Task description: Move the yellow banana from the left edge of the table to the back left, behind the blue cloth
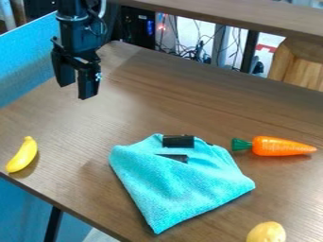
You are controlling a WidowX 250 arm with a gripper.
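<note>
End effector (74,92) open above tabletop (69,182). Blue cloth (180,189) partly hides black object (178,141), identity undetermined; cloth's sharpest corner points nearward.

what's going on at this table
Nothing is being handled right now. The robot arm's pincer hangs open and holds nothing, at the upper left of the view. A crumpled blue cloth lies on the table, with black parts showing near its upper edge. A banana lies to its left, a carrot to its right.
</note>
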